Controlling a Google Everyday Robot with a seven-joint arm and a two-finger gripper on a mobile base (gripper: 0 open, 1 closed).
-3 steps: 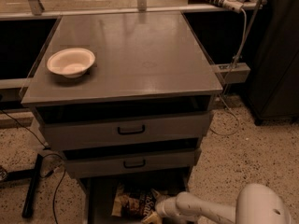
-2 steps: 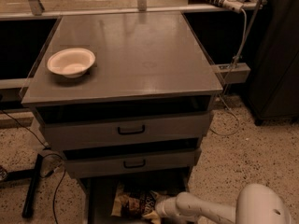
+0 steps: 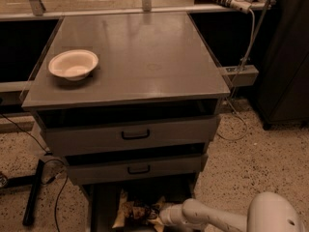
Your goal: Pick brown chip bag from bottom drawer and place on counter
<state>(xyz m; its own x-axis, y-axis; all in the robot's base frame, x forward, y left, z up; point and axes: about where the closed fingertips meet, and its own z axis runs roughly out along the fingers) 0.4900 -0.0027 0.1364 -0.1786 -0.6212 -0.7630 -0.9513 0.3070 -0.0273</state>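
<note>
The brown chip bag lies crumpled in the open bottom drawer at the bottom of the camera view, below the two grey drawers with black handles. My white arm reaches in from the lower right, and the gripper is at the bag's right edge, low in the drawer. The grey counter tops the cabinet and holds only the white bowl.
A white bowl sits at the counter's left side. Two shut upper drawers overhang the bottom drawer. Cables and a black bar lie on the speckled floor at left. A dark cabinet stands at right.
The arm and gripper have shifted slightly left, closer onto the bag. The bag has buckled as the gripper closes on it.
</note>
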